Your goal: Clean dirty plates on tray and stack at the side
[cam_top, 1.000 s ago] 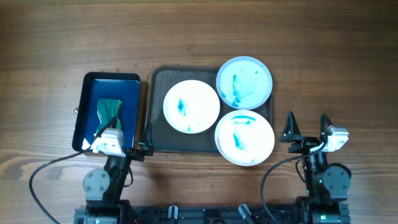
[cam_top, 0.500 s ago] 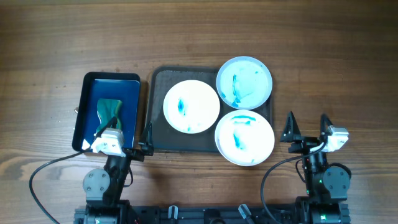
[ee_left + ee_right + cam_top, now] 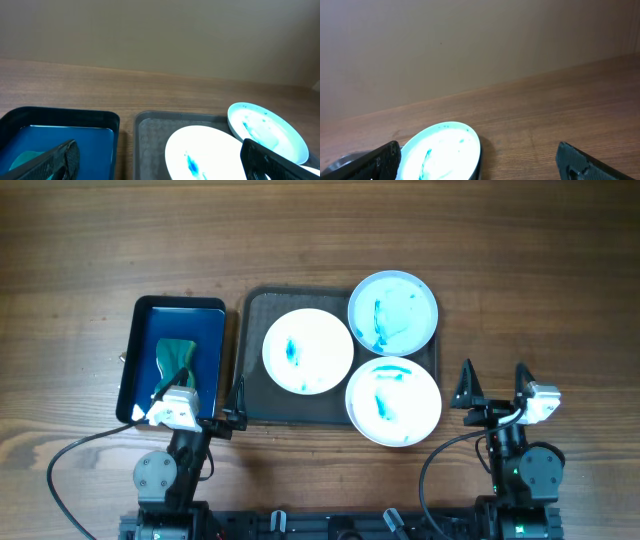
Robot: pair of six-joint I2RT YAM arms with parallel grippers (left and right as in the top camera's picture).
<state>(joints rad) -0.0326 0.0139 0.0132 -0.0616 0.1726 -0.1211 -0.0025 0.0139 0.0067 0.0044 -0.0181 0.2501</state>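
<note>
Step in hand, judged: the start, no plate wiped and none stacked. Three plates, all smeared blue-teal, sit on the tray. First plate is at 9 o'clock on it. Second plate, the most tinted, is at 1 o'clock. Third plate is at 5 o'clock, overhanging the near rim.

Left gripper has fingers wide apart and holds nothing, parked at 7 o'clock of the tray. Right gripper is also spread and empty, at 4 o'clock.

Next move likely calls for the left gripper to reach toward 12 o'clock for the teal cloth in the blue tray, then close on it.

Count: three plates, one grey tray, one blue tray, one cloth, two grippers.
</note>
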